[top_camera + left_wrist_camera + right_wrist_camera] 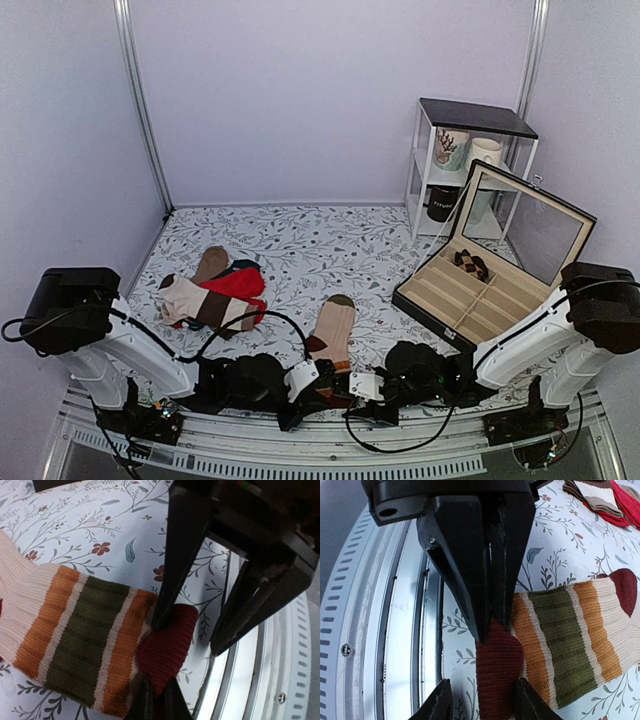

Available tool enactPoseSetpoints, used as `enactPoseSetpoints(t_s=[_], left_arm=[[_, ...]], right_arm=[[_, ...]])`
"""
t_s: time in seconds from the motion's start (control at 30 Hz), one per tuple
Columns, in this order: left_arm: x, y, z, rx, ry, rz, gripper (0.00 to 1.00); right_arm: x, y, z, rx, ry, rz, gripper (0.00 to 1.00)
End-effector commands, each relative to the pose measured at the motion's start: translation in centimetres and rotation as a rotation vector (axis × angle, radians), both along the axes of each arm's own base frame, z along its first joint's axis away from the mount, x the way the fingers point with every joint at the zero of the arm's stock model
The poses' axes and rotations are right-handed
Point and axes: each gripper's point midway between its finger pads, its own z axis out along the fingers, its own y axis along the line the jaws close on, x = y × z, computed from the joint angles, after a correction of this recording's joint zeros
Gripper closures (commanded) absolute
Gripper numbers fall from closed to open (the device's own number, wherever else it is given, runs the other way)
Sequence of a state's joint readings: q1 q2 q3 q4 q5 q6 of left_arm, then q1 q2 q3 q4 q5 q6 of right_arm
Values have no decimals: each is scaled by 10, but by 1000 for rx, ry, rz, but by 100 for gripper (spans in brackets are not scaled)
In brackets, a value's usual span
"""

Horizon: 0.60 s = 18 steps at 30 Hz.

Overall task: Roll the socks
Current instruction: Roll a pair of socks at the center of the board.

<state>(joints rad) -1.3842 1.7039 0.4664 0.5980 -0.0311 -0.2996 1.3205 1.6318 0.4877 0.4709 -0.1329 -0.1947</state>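
**Left grip set on the cuff, right one yet to close**

Nearest me, at 6 o'clock on the table (300,240) and just past the rail (395,630), both grippers meet over the cuff (497,670) of the socks (333,332). The left gripper (487,630) has its fingers pressed together, pinching the cuff's edge. The right gripper (186,637) stands spread, one finger on each side of the cuff. One tip touches the knit and the other is just clear, so I don't count it as a grip.

The socks lie flat with the cuff at 6, the toe at 12 and the striped leg between. I can't tell whether the two are squarely stacked.

I read this as the very start of the roll. To do it well, I'd close the right gripper on the cuff just beside the left, taking every layer. I'd keep both wrists level and turn the cuff over toward 12 in one even motion. The first turn should be tight, because a loose core will likely unwind. I'd also avoid pulling toward 6, as the cuff could slide onto the rail. With the fingers this close together, I'd move slowly so they don't clash.

Farther out, a pile (215,295) of other socks sits at 10 o'clock from the socks, well apart. An open box (425,313) is at 2 o'clock, with a shelf (475,115) behind it at 1. The path toward 12 looks free.
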Motion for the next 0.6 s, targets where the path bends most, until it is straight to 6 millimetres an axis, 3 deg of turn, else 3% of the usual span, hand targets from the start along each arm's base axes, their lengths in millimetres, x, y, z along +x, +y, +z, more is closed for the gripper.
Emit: enactPoseSetpoints(t_s=[0.0,0.2,0.3,0.4,0.57], left_arm=[[-17,58,-70,301,106,-19,100],[-16,58,-66,289,99,-12,100],[-8,58,-59,276,63,23,82],[4,57,-37,222,-11,62,71],[20,55,13,87,-213,114,71]], right_arm=[[6,1,-10,-43,-9,-45,62],[13,-5,-23,-106,17,-124,78],[7,-7,-27,-121,70,-133,82],[3,-10,-31,-138,136,-157,83],[-3,-10,-30,-131,383,-199,85]])
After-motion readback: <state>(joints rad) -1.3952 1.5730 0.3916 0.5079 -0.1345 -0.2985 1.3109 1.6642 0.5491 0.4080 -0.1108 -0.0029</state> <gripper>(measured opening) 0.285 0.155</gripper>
